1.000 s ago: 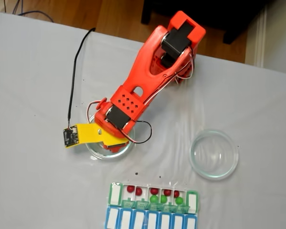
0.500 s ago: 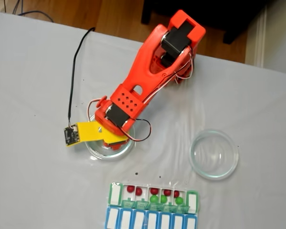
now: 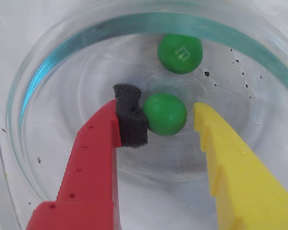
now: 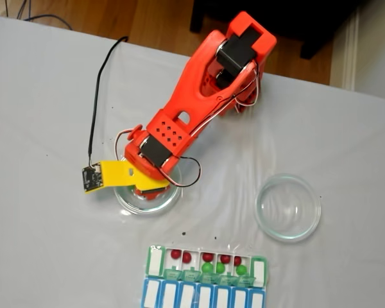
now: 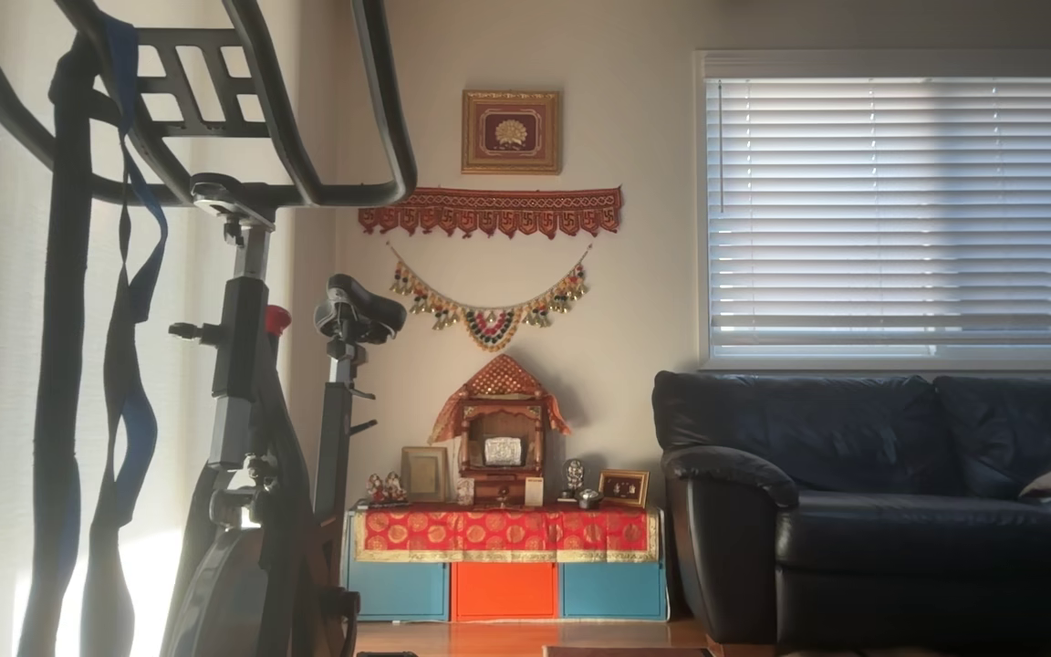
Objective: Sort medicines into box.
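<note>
jaws around a green ball in the dish

inside the glass dish [image 3: 48, 62], we are seeing the gripper [image 3: 165, 117] with jaws standing wide around one green ball [image 3: 164, 113], its black pad touching it; another green ball [image 3: 180, 52] is lying beyond. the box [image 4: 206, 266] is sitting near the dish.

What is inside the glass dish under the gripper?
Two green balls: one between the open fingers, another beyond it. The fingers cover part of the dish floor.
</note>
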`<state>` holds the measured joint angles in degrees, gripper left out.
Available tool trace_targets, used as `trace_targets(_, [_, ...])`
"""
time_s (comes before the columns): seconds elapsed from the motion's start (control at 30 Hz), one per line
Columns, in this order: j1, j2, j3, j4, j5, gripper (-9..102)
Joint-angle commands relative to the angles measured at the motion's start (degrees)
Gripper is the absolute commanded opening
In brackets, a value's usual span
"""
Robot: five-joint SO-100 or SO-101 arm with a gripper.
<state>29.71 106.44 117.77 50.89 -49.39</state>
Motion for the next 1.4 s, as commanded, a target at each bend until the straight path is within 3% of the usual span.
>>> trace_targets(0.0, [0.3, 4.8, -0.4, -0.4, -0.4, 19])
trace_targets(0.6, [0.2, 4.9, 0.1, -0.6, 0.0, 1])
trace_targets(0.97, [1.5, 9.3, -5.5, 5.8, 1.2, 1])
trace_targets(1.13, [0.3, 14.4, -13.6, 12.9, 5.6, 1])
trace_targets(1.37, [-7.7, 8.8, -36.6, 29.4, 16.8, 1])
